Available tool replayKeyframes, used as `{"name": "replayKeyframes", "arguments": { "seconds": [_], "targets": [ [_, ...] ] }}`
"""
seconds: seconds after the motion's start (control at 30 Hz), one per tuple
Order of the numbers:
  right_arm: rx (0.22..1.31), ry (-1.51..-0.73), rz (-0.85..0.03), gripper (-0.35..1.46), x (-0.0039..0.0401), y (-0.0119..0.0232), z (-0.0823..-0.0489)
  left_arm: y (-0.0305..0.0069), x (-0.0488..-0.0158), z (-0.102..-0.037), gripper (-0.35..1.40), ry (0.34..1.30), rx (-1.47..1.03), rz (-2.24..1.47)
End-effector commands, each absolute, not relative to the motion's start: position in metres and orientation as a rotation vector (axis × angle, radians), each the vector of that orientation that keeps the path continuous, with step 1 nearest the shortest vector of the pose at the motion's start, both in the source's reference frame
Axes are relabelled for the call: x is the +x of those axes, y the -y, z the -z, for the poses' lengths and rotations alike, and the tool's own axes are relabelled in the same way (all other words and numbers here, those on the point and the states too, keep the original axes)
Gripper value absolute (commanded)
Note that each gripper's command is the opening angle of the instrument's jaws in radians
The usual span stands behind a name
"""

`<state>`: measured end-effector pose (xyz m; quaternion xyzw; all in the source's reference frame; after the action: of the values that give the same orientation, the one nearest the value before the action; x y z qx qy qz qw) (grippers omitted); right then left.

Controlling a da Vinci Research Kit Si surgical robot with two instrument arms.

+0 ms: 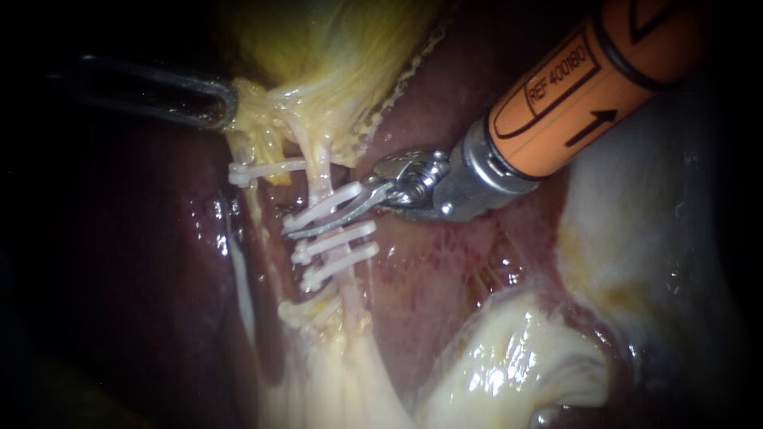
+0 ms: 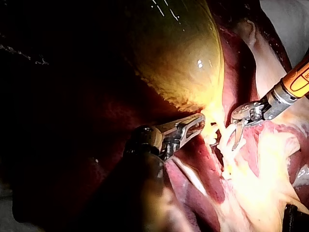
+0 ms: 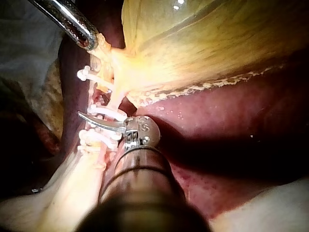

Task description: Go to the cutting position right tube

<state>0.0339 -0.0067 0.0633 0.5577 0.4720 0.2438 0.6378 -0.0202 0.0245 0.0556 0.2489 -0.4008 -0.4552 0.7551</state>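
The right tube runs down from the yellow gallbladder and carries three white clips. My right instrument, on an orange shaft, reaches across this tube between the top clip and the two lower ones. One thin blade lies over the tube; the jaws look slightly open around it. In the right wrist view that blade crosses the tube beside a clip. My left instrument is shut on the gallbladder's lower end, holding it up and to the left.
A thinner left tube with its own clip runs beside the right one. Dark red liver lies around both. Pale fatty tissue bulges at the lower right.
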Motion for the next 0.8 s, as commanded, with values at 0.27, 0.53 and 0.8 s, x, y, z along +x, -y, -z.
{"name": "replayKeyframes", "arguments": {
  "seconds": [0.27, 0.53, 0.8],
  "targets": [
    [1.351, -1.137, -0.448, 1.20, 0.0345, 0.0072, -0.0629, -0.0245, -0.0202, -0.0556, -0.35, 0.874, 0.542, 0.993],
    [1.460, -1.165, -0.344, 1.15, 0.0351, 0.0084, -0.0610, -0.0245, -0.0202, -0.0556, -0.35, 0.874, 0.542, 0.994],
    [1.516, -1.220, -0.340, 1.13, 0.0353, 0.0078, -0.0594, -0.0245, -0.0202, -0.0556, -0.35, 0.874, 0.542, 0.994]
  ]
}}
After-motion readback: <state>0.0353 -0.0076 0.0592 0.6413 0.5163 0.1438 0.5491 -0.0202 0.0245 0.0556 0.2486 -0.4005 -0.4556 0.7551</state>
